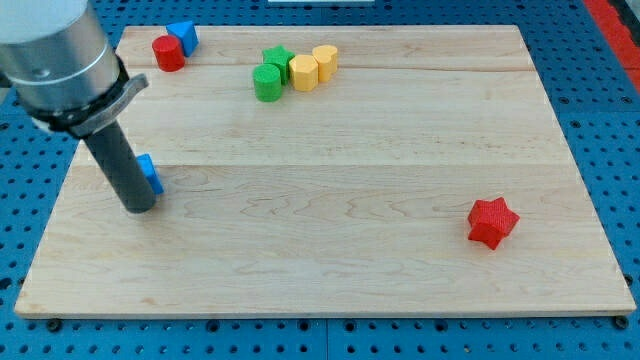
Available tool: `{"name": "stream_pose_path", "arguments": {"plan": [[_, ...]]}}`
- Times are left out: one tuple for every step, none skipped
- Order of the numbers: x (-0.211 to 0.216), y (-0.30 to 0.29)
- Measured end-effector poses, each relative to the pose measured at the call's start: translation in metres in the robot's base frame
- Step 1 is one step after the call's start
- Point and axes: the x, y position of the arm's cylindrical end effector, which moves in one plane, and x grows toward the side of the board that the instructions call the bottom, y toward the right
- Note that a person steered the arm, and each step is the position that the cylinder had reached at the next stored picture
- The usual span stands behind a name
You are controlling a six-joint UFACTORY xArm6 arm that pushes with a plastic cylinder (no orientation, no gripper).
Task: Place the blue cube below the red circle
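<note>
The red circle (168, 52) is a short red cylinder at the view's top left of the wooden board (330, 240). A blue block (184, 37) touches it on its upper right. A second blue block (150, 173), mostly hidden behind my rod, lies at the view's left, well below the red circle. My tip (139, 208) rests on the board just left of and below this blue block, touching or nearly touching it.
A green star (277, 58), a green cylinder (267, 83) and two yellow blocks (304, 72) (325, 59) cluster at the top middle. A red star (492, 222) sits at the lower right. The board's left edge is close to my rod.
</note>
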Motion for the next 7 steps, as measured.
{"name": "stream_pose_path", "arguments": {"plan": [[-0.012,-0.039],[-0.038,-0.019],[-0.069,0.008],[-0.075,0.053],[-0.077,0.090],[-0.096,0.030],[-0.119,0.001]]}}
